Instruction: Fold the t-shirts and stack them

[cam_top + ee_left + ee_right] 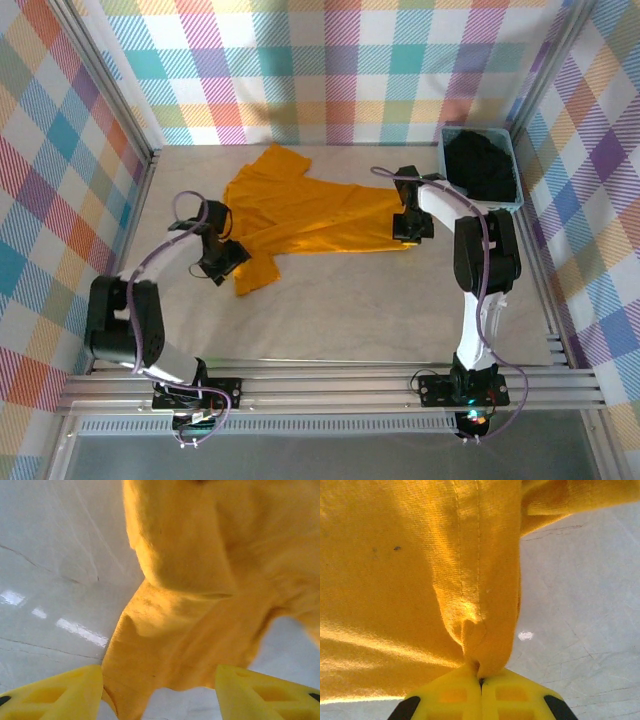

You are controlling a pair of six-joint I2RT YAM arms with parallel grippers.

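**We hold the orange shirt at one end and the other end is not yet taken.**

In the top view the orange shirt (310,215) lies on the table (380,310) in the middle of the frame. Its long axis runs from lower left to right, between the two arms. The right gripper (410,225) sits at the right end, and in its wrist view we see the right gripper (481,680) closed tight on a fold of the hem. The left gripper (222,262) is at the lower-left end. In its wrist view the left gripper (160,695) stands about half wide, with the cloth corner between the fingers (50,695) but not pinched. We judge that this nearer arm must close there next. The black garment (482,165) waits in the basket (447,160) at the upper right.
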